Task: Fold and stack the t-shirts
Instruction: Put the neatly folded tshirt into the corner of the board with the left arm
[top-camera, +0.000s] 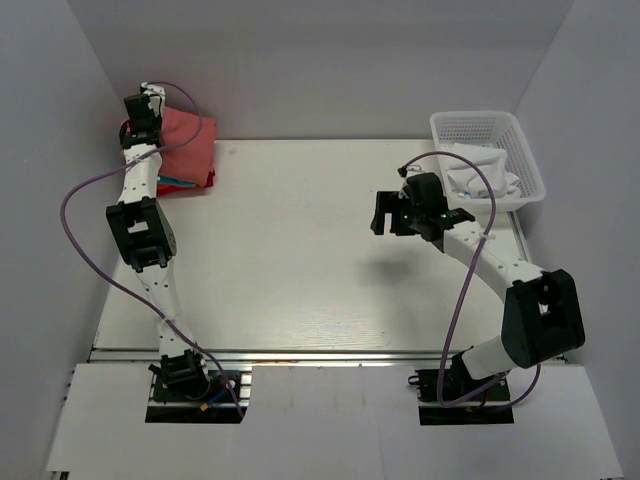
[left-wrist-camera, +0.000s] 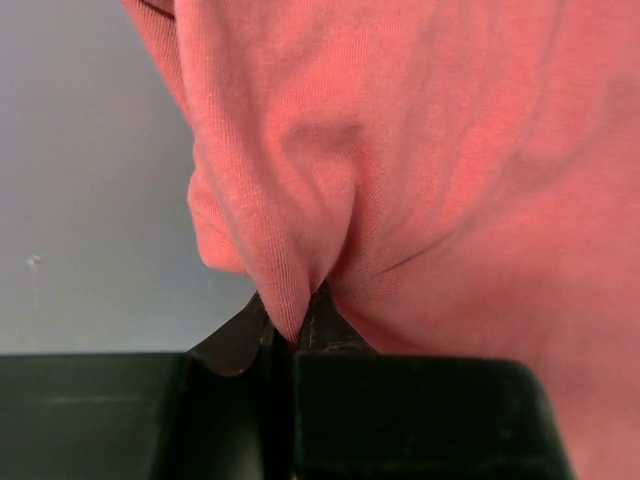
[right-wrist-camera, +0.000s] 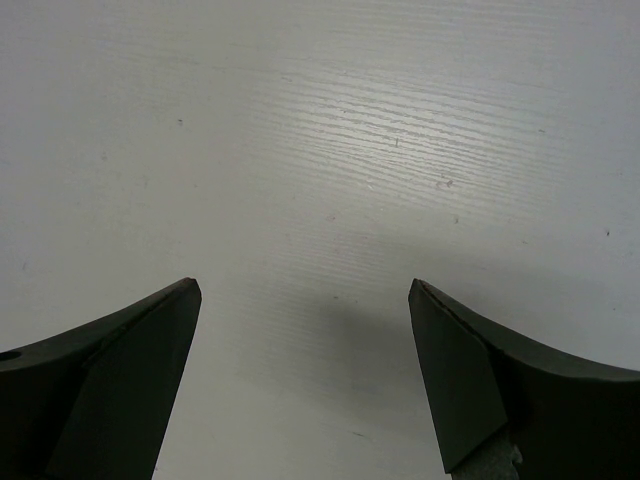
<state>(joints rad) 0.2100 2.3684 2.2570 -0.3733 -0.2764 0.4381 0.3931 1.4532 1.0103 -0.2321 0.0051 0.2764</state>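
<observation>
T-shirt (left-wrist-camera: 450, 150), salmon-red — in left gripper (left-wrist-camera: 295, 332)

Salmon t-shirt (left-wrist-camera: 430, 150): soft matt knit cloth, fine ribbing. Table (right-wrist-camera: 330, 130) white w/ faint wood grain, slight sheen. Fingers (right-wrist-camera: 110, 390) smooth matt black plastic; basket (top-camera: 533, 175) white plastic lattice

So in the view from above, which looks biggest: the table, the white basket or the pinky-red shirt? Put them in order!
1. table: by far the biggest.
2. white basket: looks slightly bigger than the shirt.
3. salmon-red shirt: it is bunched up and partly hidden, so these last two are close.
</observation>
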